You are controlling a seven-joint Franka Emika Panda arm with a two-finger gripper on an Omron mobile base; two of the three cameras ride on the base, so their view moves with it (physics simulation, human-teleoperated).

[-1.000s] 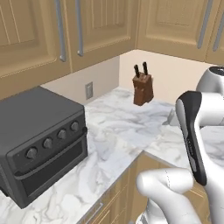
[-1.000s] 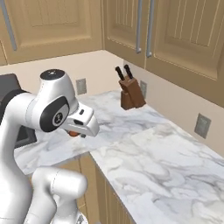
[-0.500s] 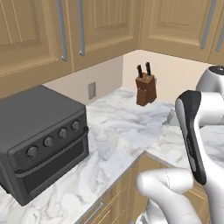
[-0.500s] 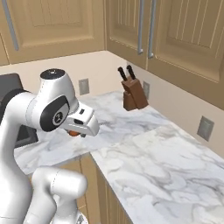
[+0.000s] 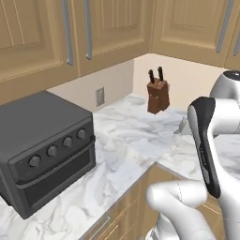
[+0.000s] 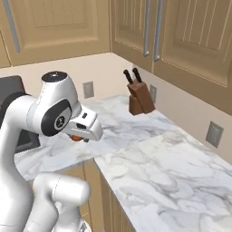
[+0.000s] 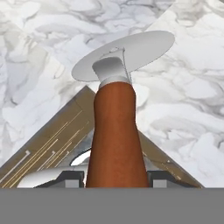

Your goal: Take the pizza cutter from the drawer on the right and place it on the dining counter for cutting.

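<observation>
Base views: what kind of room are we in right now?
A home-style kitchen, rendered. A marble worktop runs into a corner under wooden wall cabinets, with a dark toaster oven and a knife block on it. The gripper holds the pizza cutter above the marble.

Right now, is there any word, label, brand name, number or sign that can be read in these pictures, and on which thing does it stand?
None can be read.
The toaster oven has four plain knobs, with no marks that can be made out.
The knife block, the pizza cutter and the wall socket bear no text.
</observation>
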